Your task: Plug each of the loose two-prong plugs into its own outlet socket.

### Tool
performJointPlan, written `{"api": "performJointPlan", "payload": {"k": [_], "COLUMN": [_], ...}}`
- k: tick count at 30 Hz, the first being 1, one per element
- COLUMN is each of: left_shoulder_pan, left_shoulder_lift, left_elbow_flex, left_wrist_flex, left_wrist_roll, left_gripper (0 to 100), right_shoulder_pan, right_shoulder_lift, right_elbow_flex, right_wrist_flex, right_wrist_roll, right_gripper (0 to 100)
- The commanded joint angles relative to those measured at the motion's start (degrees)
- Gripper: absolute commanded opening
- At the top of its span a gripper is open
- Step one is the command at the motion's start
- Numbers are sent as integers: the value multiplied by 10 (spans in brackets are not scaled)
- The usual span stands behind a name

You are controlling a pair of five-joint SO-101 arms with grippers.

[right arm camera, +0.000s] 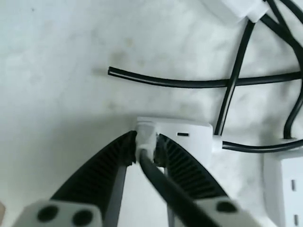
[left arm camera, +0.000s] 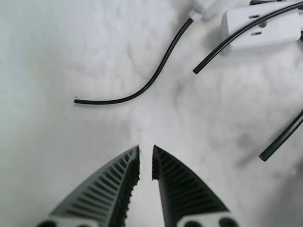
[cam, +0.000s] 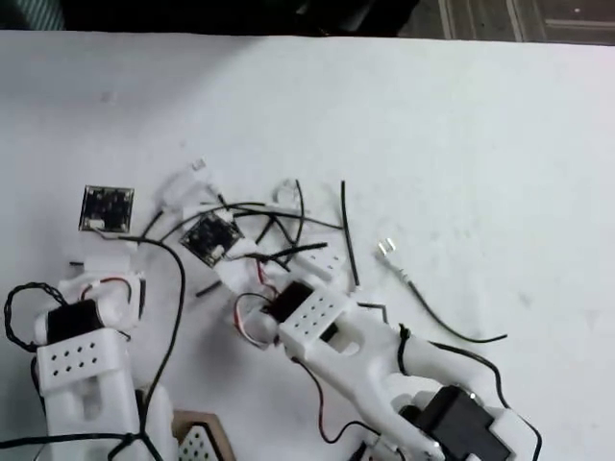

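1. Two arms of mine sit on the white table point(cam: 480, 115), one at the near left and one near the middle.
2. My left pincer point(left arm camera: 146, 149) hangs over bare table with its tips almost together and nothing between them.
3. My right pincer point(right arm camera: 147, 138) is clamped on a white plug point(right arm camera: 146, 128), whose black cord runs back between the fingers.
4. One white socket block point(right arm camera: 189, 137) lies among the tangled cords mid-table, and the held plug touches its edge.
5. Another loose plug point(cam: 387, 249) lies right of the tangle.
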Motion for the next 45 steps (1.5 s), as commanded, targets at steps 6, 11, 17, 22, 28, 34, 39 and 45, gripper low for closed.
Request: {"api": "performJointPlan", "payload": {"k": [6,11,17,22,28,34,39,45], "left_shoulder_pan": [-1,-1,-1,-1,-1,-1,0,0], "left_shoulder_lift": [-7,-7,-7,-7,-7,-6,-6,-5], "left_elbow_flex": [-3,-3,-2,-2,-1,-1,-1,-1], "left_wrist_flex": [-11,-11,-11,-11,-11,-11,-12,-12], "left_wrist_roll": [4,4,4,4,4,4,3,3], "left_gripper": [68,68,68,68,68,68,68,68], "right_shoulder_pan": [-7,-7,3,27,90,174,255,320], "right_shoulder_lift": [22,22,-30,-145,-258,-298,-298,-224], "right_elbow_flex": [11,10,12,12,6,-39,-96,-135], "right_wrist_flex": [36,39,40,92,120,118,81,-10], "right_wrist_roll": [20,20,19,19,26,87,122,148], "right_gripper": [17,17,17,17,17,17,17,17]}}
